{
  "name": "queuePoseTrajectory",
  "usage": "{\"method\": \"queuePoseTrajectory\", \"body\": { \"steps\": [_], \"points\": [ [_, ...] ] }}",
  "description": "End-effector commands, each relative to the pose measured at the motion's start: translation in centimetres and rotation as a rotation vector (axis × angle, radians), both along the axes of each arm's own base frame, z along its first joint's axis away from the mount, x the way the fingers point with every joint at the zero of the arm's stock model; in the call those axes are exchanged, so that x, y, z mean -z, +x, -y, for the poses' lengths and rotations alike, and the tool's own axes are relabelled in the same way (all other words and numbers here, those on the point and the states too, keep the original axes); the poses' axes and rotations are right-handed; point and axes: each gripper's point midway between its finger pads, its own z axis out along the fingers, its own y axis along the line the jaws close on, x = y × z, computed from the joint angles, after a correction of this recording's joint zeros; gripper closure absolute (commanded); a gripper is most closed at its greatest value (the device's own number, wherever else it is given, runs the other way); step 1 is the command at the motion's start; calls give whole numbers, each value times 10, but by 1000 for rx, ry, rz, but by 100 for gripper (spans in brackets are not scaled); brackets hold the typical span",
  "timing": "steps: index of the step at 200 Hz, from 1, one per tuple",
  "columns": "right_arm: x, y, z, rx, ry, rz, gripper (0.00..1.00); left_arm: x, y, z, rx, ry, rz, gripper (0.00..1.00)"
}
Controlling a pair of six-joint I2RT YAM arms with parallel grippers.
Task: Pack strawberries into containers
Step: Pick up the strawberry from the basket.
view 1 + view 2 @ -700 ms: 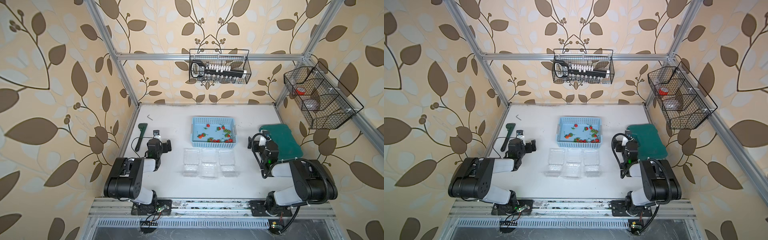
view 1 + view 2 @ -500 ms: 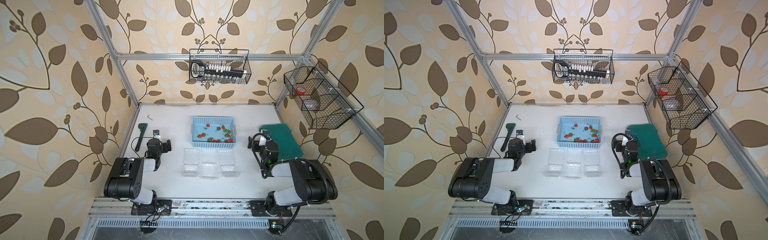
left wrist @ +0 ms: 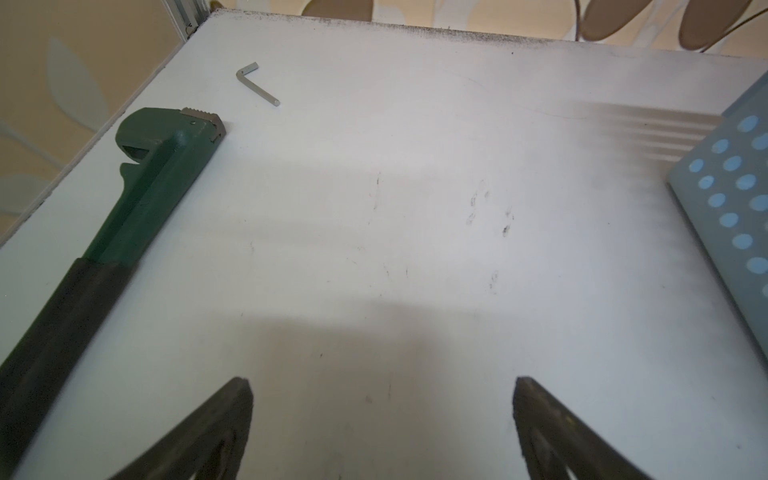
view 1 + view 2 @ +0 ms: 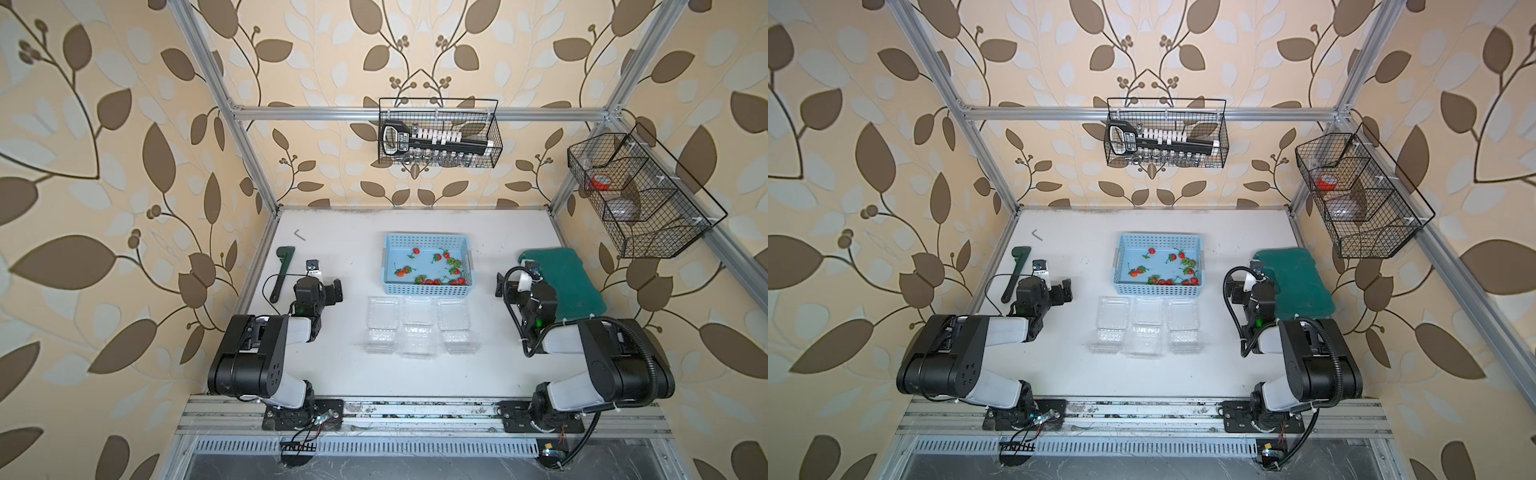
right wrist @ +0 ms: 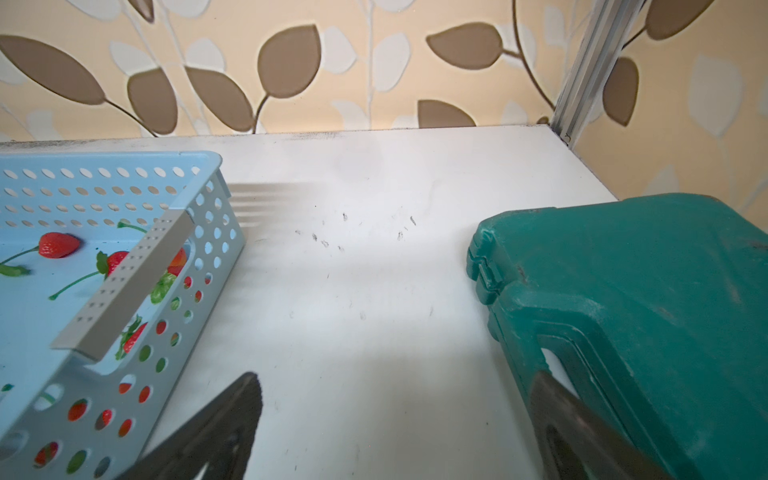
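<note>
Nothing is packed yet, as far as the pictures show. Every one of the strawberries [image 4: 432, 270] in sight lies in the light blue basket [image 4: 426, 238], which sits mid-table toward the back edge, most of them gathered along its near wall and right side. The 3 containers [image 4: 417, 328] stand in a row just in front of the basket, toward the front edge, lids folded open and bases apparently empty (clear plastic on a white table [image 4: 332, 374] makes that hard to confirm fully).

The left gripper [image 3: 380, 380] sits near the left edge, beside a green wrench [image 4: 282, 270], its jaws spread wide over bare table with nothing between them. A small hex key [image 3: 257, 85] lies toward the back left corner. The right gripper [image 5: 395, 376] sits near the right edge, between the basket and a green case [image 5: 623, 311], jaws likewise spread wide and empty.

So the whole job appears to remain: each berry to be lifted from the basket and shared among the 3 containers, and probably the lids closed after.
</note>
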Motion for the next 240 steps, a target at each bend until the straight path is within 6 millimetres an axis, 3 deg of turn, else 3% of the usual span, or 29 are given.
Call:
{"method": "queuePoseTrajectory", "body": {
  "steps": [1, 41, 60, 78, 94, 101, 121, 157, 170, 174, 190, 205, 208, 240],
  "points": [
    [-9, 7, 0, 5, 4, 34, 0, -18, 13, 2, 2, 10, 64, 1],
    [-8, 8, -1, 0, 8, 28, 0, -17, 13, 2, 2, 6, 61, 1],
    [-11, 7, -1, 0, 5, 37, 11, -17, 14, 1, -2, 4, 56, 1],
    [-32, 18, -2, 12, -21, 0, 19, -19, 12, 2, 1, 4, 68, 26],
    [-58, 31, -4, 22, -8, -48, 22, -32, 18, -10, -68, 15, 47, 29],
    [-65, 39, -15, -42, -3, -76, 21, -47, 21, -15, -104, 21, 18, 31],
    [-59, 53, -51, -160, -42, -255, 26, -77, 34, -29, -225, -13, -33, 30],
    [-67, 53, -122, -305, -202, -311, 30, -146, 65, 17, -40, -204, -61, 29],
    [-73, 51, -147, -364, -212, -307, 32, -170, 66, 38, 73, -252, -91, 29],
    [-75, 51, -153, -379, -211, -303, 32, -163, 68, 43, 96, -265, -133, 29],
    [-77, 54, -176, -433, -208, -306, 35, -166, 55, 63, 225, -270, -209, 28],
    [-70, 60, -189, -443, -228, -323, 38, -156, 41, 61, 238, -242, -253, 28],
    [-68, 62, -191, -442, -235, -328, 39, -164, 36, 61, 243, -238, -227, 27],
    [-44, 89, -203, -407, -286, -382, 46, -166, 21, 71, 305, -259, -99, 24]
  ]
}}
